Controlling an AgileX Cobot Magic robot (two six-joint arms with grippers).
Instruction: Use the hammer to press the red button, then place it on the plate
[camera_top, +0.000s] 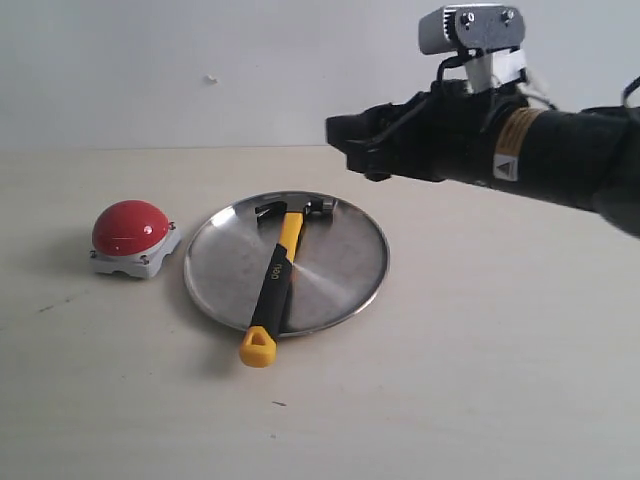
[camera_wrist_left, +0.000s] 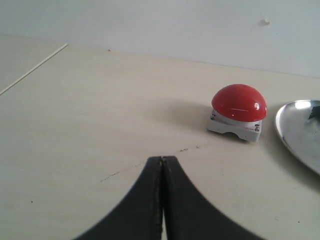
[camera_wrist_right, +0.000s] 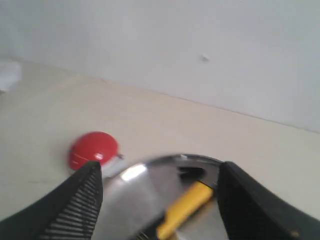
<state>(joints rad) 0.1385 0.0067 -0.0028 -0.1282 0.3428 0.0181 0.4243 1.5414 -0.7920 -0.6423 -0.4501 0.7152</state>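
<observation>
Two grippers are in view; neither has hold of anything.

1. Right gripper (camera_top: 345, 140): it hangs in the air above and behind the far right rim of the plate (camera_top: 345, 285), well clear of the hammer (camera_top: 278, 268). Its jaws stand wide apart with nothing between them, and they touch nothing. In the right wrist view, the hammer's yellow handle and the plate show in the gap between the two fingers, lower down.

2. Hammer: it lies flat on the plate. The dark head sits inside the far rim. The handle runs diagonally to the near edge, and its yellow tip overhangs the rim above the table (camera_top: 500, 380).

3. Red button (camera_top: 131, 228): it stands on the table just left of the plate, not touching it.

4. Left gripper (camera_wrist_left: 162, 161): its jaws are pressed together and empty, over bare table. The red button and the plate's edge lie ahead of it.
</observation>
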